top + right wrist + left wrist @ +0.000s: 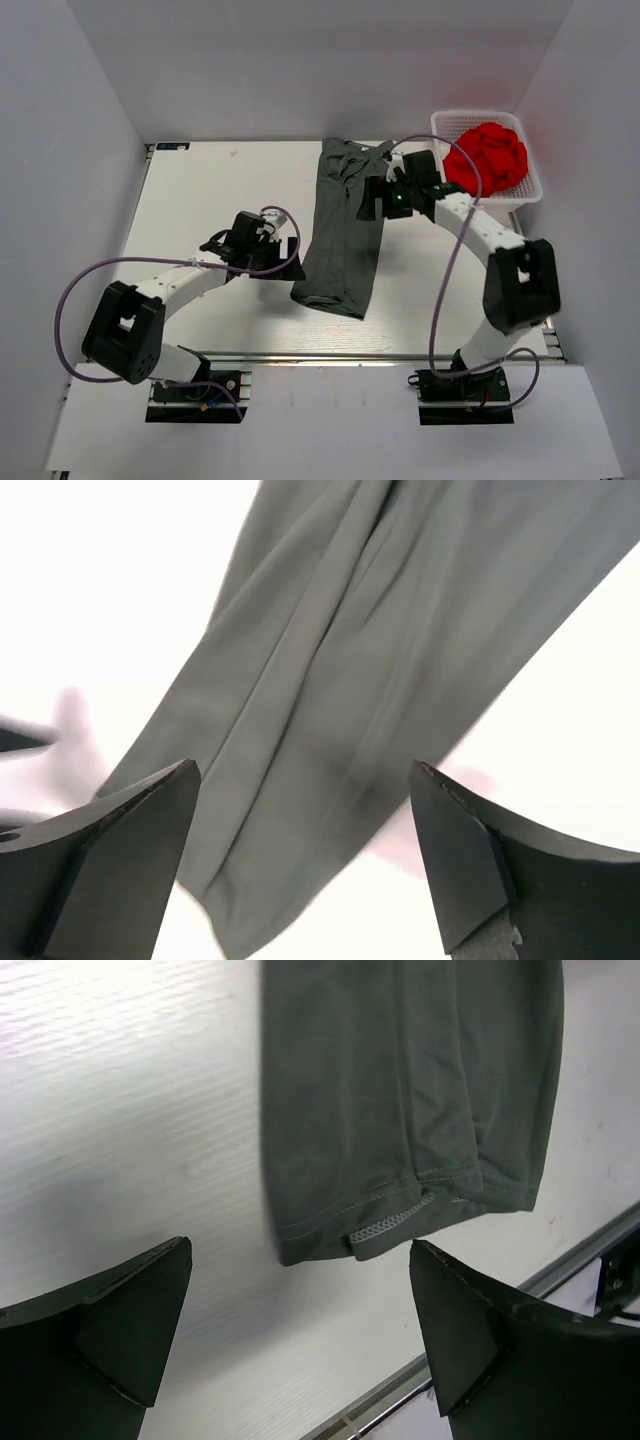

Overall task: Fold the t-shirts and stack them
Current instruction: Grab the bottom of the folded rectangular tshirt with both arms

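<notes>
A dark grey t-shirt, folded into a long narrow strip of thin cloth, is laid flat mid-desk. The left fingers are spread apart, empty, beside its stitched near hem. The right fingers are spread above its far half. The white desk is enclosed by pale walls.

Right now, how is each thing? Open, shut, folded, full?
t-shirt: folded into a long strip.
left gripper: open, empty.
right gripper: open, empty.
basket: holding a red cloth.
red cloth: bunched up.
</notes>
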Robot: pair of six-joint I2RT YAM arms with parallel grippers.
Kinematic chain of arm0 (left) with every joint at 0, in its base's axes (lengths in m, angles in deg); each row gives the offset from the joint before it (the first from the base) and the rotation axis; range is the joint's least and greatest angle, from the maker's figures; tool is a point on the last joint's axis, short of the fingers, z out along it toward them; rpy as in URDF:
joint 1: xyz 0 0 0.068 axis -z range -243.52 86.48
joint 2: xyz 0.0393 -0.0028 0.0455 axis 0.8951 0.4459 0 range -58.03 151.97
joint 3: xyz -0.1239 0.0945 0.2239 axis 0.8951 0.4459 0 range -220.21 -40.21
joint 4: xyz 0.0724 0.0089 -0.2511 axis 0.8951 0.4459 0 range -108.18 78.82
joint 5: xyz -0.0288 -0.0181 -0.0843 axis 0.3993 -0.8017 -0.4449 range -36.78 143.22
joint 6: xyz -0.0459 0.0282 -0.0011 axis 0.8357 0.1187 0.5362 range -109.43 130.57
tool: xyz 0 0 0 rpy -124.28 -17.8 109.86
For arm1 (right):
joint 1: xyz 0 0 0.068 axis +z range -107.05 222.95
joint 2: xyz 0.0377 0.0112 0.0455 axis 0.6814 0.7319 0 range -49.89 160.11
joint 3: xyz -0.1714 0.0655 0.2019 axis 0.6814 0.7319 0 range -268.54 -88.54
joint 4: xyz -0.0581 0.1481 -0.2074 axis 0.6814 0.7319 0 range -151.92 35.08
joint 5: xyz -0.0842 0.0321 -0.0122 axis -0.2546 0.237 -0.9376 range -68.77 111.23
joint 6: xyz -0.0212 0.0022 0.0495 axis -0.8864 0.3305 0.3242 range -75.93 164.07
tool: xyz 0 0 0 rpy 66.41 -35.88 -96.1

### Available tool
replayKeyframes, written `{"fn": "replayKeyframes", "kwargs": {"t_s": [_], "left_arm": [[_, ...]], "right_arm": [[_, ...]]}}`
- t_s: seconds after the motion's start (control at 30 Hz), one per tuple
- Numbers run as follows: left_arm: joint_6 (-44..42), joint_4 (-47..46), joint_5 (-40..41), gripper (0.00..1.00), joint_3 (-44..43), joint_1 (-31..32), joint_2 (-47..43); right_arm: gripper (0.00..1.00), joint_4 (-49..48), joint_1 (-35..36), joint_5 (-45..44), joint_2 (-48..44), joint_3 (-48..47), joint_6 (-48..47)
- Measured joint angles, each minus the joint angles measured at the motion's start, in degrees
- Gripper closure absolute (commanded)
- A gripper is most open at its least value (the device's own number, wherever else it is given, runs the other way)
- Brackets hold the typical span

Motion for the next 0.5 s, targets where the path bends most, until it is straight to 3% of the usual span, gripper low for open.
{"fn": "replayKeyframes", "kwargs": {"t_s": [0.2, 0.3, 0.5], "left_arm": [[-1.97, -2.12, -2.69, 0.08, 0.24, 3.02, 5.20], [-2.62, -2.10, -2.64, 0.17, 0.61, 4.15, 6.80], [-2.80, -3.45, -2.36, 0.38, 3.80, 5.64, 6.23]], "right_arm": [[0.10, -3.56, 1.73, 4.44, -14.82, 22.38, 6.93], [0.10, -2.45, 4.68, 8.04, -16.09, 31.41, 10.08], [0.10, -1.42, 9.55, 13.11, -17.18, 39.01, 15.17]]}}
